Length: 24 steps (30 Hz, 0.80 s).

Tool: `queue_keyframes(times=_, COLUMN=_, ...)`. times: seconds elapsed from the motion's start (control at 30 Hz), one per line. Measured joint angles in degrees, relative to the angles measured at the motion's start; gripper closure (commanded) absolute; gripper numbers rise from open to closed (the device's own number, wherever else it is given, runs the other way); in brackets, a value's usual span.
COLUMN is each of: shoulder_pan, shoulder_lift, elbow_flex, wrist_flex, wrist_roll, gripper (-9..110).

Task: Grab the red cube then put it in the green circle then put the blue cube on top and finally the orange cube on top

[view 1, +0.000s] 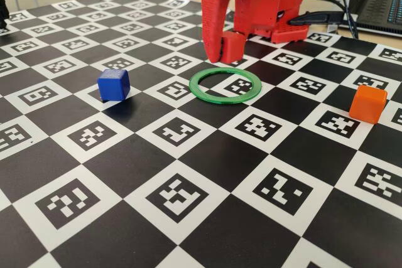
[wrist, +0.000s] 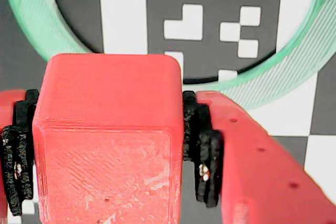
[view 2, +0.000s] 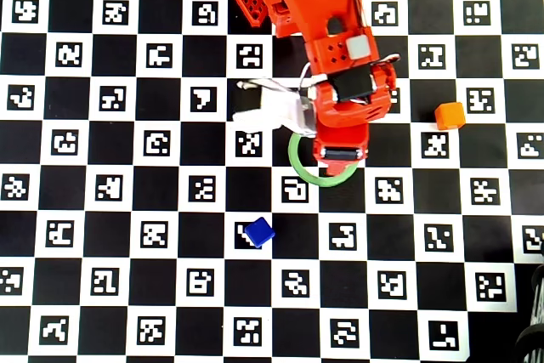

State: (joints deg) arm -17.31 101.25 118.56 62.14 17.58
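My red gripper [view 1: 223,49] is shut on the red cube [view 1: 234,44], which its black pads [wrist: 202,150] squeeze from both sides. The cube [wrist: 107,140] fills the lower wrist view, with the green circle [wrist: 31,24] arcing on the board behind it. In the fixed view the cube hangs low at the far rim of the green circle [view 1: 223,98]. The blue cube [view 1: 114,84] sits left of the ring and the orange cube [view 1: 368,103] far right. From overhead the gripper [view 2: 340,155] covers the upper right part of the green circle [view 2: 291,155] and hides the red cube; the blue cube [view 2: 259,231] and orange cube [view 2: 450,115] stand apart.
The table is a black and white checkerboard [view 1: 188,205] printed with marker codes. The arm's red base [view 1: 276,4] stands behind the ring. A laptop [view 1: 380,4] and black cables [view 1: 326,17] lie at the far right edge.
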Motion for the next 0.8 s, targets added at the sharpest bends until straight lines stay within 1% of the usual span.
queue_keyframes(times=0.37, shoulder_pan=0.09, shoulder_lift=-3.69, elbow_flex=4.48, wrist_flex=-3.87, wrist_roll=-2.02, gripper=95)
queue_keyframes(times=0.8, shoulder_pan=4.66, shoulder_lift=-3.69, elbow_flex=5.1, wrist_flex=-4.13, wrist_roll=-5.54, gripper=94)
